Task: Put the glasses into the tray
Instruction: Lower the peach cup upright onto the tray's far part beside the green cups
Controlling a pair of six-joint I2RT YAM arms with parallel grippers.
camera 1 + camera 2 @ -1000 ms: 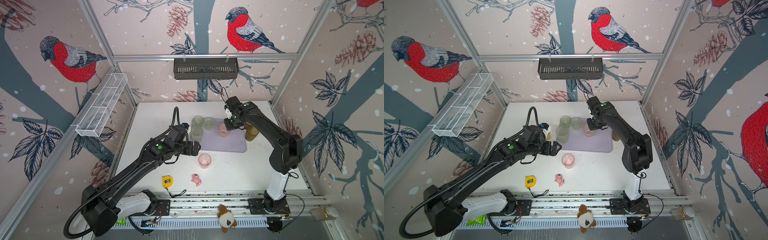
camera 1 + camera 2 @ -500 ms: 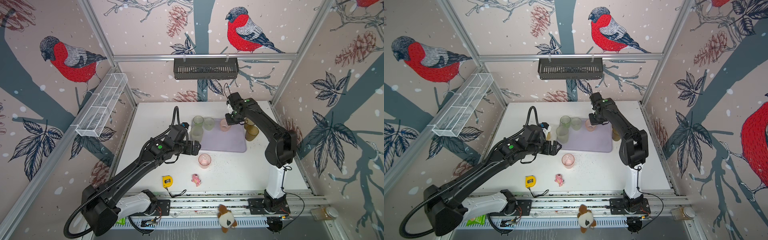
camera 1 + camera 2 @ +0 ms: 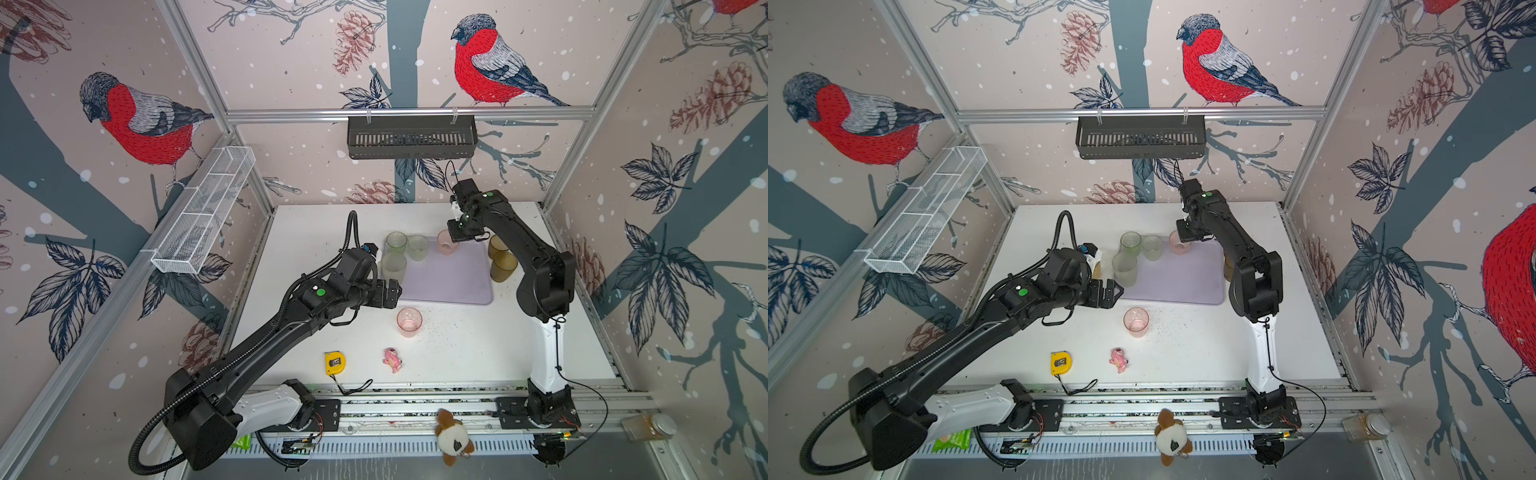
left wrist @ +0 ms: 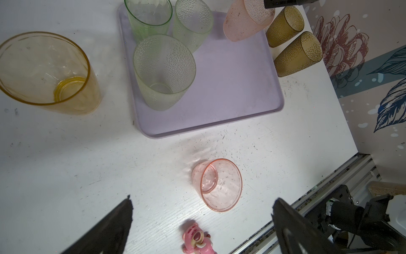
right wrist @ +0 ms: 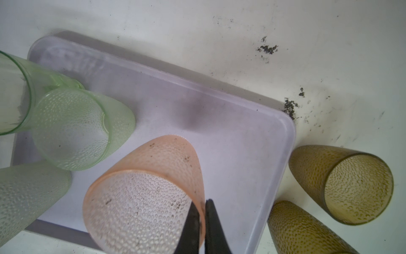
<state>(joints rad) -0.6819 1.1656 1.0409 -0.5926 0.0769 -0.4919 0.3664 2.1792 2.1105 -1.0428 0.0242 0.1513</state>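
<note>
The lavender tray [image 3: 451, 282] lies mid-table with a green glass [image 3: 396, 242] and two frosted glasses [image 3: 417, 247] [image 3: 393, 268] at its left end. My right gripper [image 5: 202, 204] is shut on the rim of a dimpled pink glass [image 5: 142, 198], one finger inside and one outside, holding it tilted over the tray's far edge [image 3: 446, 244]. Two brown glasses [image 3: 496, 246] [image 3: 503, 267] stand off the tray's right side. A smooth pink glass [image 4: 217, 184] stands on the table in front of my open left gripper [image 4: 203, 198]. An amber-yellow glass [image 4: 48, 72] stands left of the tray.
A yellow tape measure [image 3: 335, 362] and a pink bear toy [image 3: 392, 359] lie near the front edge. A plush toy [image 3: 454, 436] sits on the front rail and a lidded jar [image 3: 648, 426] at its right end. A black basket [image 3: 411, 137] and a wire basket [image 3: 203, 212] hang on the walls.
My right gripper has carried the dimpled pink glass toward the tray's far edge. The left arm has not moved.
</note>
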